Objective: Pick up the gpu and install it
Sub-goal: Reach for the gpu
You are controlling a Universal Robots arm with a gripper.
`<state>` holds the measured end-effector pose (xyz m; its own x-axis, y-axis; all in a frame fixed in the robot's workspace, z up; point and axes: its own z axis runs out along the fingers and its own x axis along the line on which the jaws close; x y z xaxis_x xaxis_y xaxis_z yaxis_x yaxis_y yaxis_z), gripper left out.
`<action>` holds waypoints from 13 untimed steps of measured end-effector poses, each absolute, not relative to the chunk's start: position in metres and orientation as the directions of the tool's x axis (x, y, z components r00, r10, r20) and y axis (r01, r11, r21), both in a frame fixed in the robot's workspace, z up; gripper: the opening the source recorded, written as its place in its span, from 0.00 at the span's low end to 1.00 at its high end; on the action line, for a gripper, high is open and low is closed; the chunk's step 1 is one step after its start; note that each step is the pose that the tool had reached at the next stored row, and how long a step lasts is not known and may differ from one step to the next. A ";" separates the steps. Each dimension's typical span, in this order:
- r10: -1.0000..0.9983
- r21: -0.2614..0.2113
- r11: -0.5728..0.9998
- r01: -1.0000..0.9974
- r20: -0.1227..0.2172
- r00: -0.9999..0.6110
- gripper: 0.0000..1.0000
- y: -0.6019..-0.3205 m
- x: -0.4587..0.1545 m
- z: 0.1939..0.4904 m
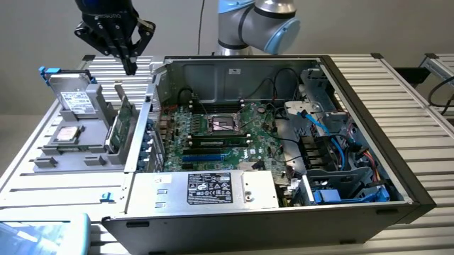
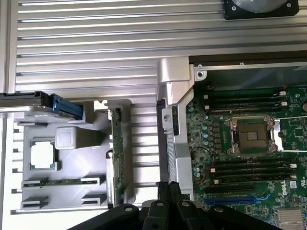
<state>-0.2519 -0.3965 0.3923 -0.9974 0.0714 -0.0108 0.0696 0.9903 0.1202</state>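
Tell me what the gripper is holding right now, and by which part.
Nothing. The gripper hangs shut and empty, clear of the gpu, which stands on edge in the gray holder beside the case.

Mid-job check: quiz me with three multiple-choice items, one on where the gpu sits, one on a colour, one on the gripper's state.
1. Where is the gpu? A) upright in the grey rack beside the case B) in a motherboard slot C) lying flat on the table
2. Its board face is: A) red B) green C) white
3. The gripper is: A) shut on the gpu B) shut, holding nothing C) inside the case
Answers: A, it stands on edge in the rack; B, green shows; B, it is closed on nothing, in open air.
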 end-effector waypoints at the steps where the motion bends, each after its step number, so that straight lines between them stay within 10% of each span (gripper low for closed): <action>1: 0.071 0.121 0.990 0.070 -0.011 -0.997 0.12 -0.396 -0.256 0.392; 13: 0.071 0.124 0.990 0.069 -0.011 -0.997 0.12 -0.387 -0.310 0.386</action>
<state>-0.3098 -0.3866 0.3862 -0.9974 0.0714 -0.0108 0.0695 0.9898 0.1242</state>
